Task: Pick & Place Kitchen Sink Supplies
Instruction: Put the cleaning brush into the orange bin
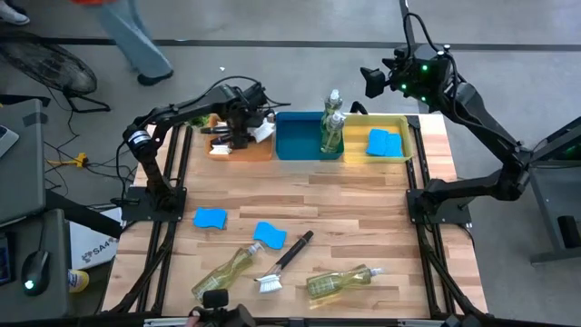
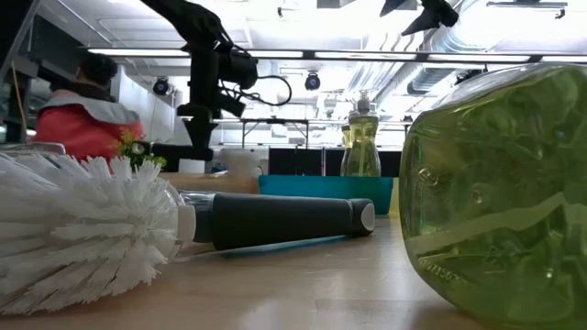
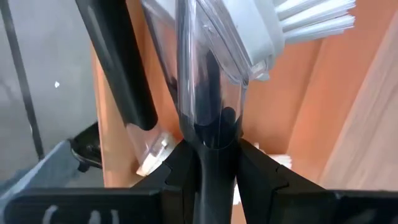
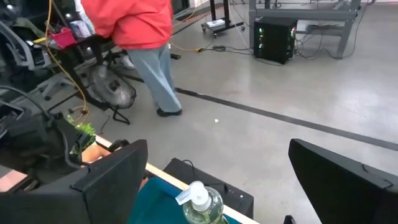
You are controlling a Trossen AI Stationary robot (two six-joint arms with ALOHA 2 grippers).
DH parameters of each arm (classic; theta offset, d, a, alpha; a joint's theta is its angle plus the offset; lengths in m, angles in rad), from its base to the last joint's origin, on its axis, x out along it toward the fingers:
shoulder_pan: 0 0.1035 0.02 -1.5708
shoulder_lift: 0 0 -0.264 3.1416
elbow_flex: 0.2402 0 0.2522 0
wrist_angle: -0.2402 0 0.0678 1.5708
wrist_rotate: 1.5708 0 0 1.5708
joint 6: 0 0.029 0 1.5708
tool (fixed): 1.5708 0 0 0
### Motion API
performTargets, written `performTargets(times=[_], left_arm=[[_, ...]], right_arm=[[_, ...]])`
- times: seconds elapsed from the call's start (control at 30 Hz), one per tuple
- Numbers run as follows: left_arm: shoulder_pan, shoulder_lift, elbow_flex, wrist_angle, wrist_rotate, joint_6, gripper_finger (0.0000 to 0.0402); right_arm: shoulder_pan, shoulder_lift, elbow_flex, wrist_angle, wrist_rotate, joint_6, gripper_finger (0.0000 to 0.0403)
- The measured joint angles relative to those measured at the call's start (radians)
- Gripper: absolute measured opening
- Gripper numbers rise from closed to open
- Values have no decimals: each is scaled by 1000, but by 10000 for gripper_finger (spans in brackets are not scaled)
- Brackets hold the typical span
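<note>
Landmark: the blue bin [image 1: 298, 136] at the far edge of the surface [image 1: 363, 204].

Left tool [image 1: 247, 127]: positioned just left of the blue bin, above a brown tray [image 1: 241, 147]. The wrist view shows its fingers [image 3: 180, 168] clenched on the dark handle of a brush [image 3: 214, 81] with a clear neck and white bristles.

Right tool [image 1: 374, 80]: raised beyond the far right corner of the blue bin, off the surface; jaws stand wide apart and grasp nothing.

Supplies located:
- Two bottles [image 1: 332, 123] of yellow-green liquid upright at the right end of the blue bin.
- Two blue sponges [image 1: 385, 143] in the yellow bin [image 1: 410, 136] that adjoins the blue bin on the right.
- Nearer the front, well apart from the blue bin: two blue sponges [image 1: 210, 218], a second brush [image 1: 283, 262] lying flat, and two bottles [image 1: 227, 266] on their sides, one on either side of that brush.

A person in a red top [image 4: 127, 22] stands on the floor beyond the surface
</note>
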Motion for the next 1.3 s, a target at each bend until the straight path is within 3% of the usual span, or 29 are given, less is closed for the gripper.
performTargets(times=[0.37,0.9,1.3], left_arm=[[4,0,-83,20,39,26,82],[4,0,-85,47,145,110,82],[4,0,-100,64,150,166,90]], right_arm=[[0,0,0,0,-2,0,385],[0,0,0,-1,-34,-26,385],[0,0,0,-1,-76,-43,385]])
